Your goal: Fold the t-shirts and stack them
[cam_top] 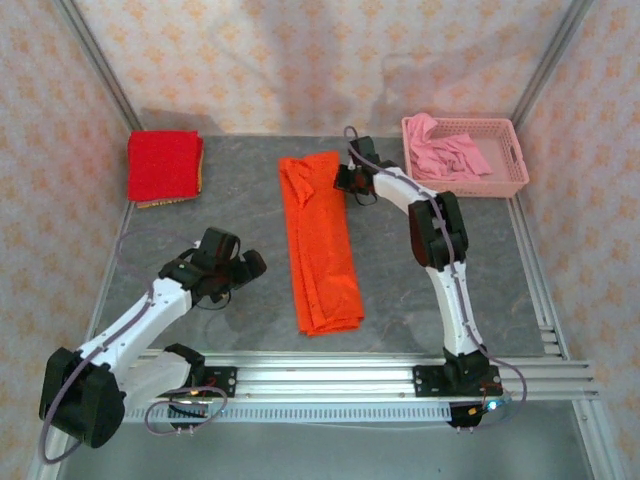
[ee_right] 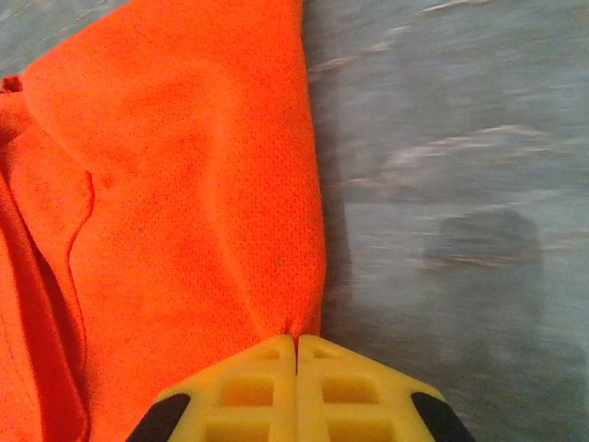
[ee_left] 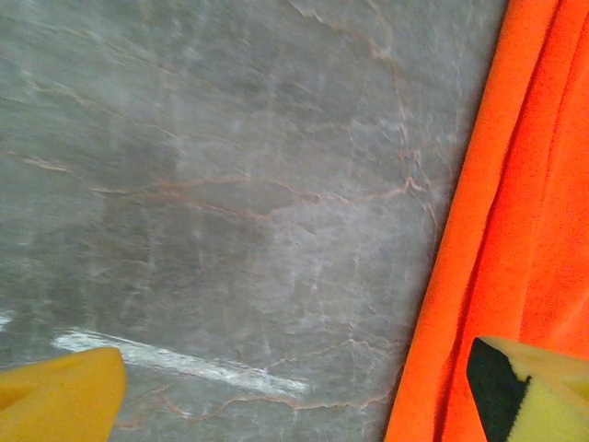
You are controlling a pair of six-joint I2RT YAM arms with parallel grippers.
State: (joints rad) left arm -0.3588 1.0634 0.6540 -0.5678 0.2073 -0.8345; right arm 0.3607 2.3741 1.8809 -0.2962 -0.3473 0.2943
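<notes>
The orange t-shirt lies folded into a long narrow strip down the middle of the table. My right gripper is at the strip's far right corner, shut on the orange cloth, which puckers into its yellow fingertips. The red t-shirt sits folded into a square at the far left. My left gripper hovers open over bare table left of the strip; its yellow fingers stand wide apart, and the shirt's left edge runs beside the right finger.
A pink lattice basket holding pink cloth stands at the far right. Something tan lies under the red shirt. Aluminium rails run along the near edge and corners, with patterned walls behind.
</notes>
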